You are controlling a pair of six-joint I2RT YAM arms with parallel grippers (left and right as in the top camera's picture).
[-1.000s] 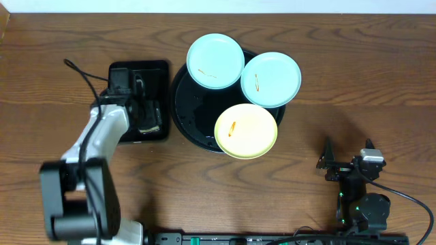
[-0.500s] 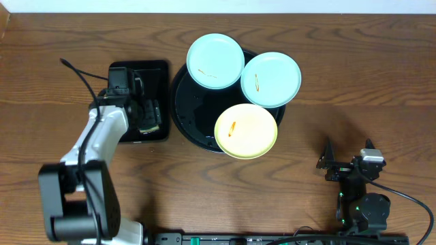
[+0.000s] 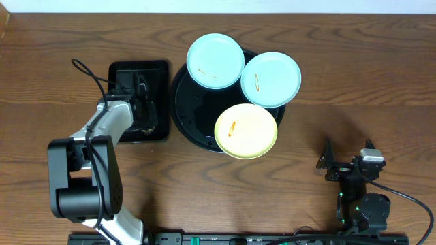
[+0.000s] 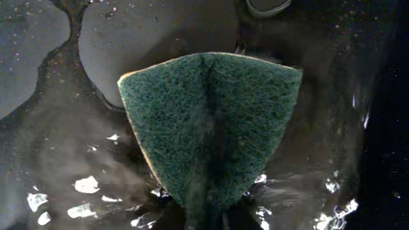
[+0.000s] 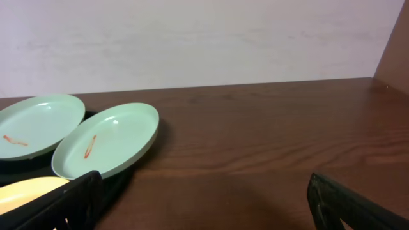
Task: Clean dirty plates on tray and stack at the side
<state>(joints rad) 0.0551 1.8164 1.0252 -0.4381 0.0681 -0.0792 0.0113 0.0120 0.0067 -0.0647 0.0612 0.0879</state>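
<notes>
**Sponge in the wet dish, three smeared plates on the tray**

From overhead, the tray (image 3: 194, 116) sits on the wooden table (image 3: 381, 82) with all three plates on it. A mint-green plate (image 3: 215, 61) overhangs the tray's far rim. A second mint-green plate (image 3: 270, 79) overhangs the right rim, and the yellow plate (image 3: 246, 131) overhangs the near rim. Just left of the tray lies a rectangular black tray (image 3: 122, 75), and the left gripper (image 3: 146, 114) is down inside it. The right gripper (image 3: 346, 158) is well apart, near-right of the tray.

The left wrist camera shows a green sponge (image 4: 211, 121) creased down its middle over wet black plastic. The jaws appear clenched on it.

In the right wrist view the fingers are spread wide, released. An orange smear (image 5: 90, 144) marks the nearer mint plate.
</notes>
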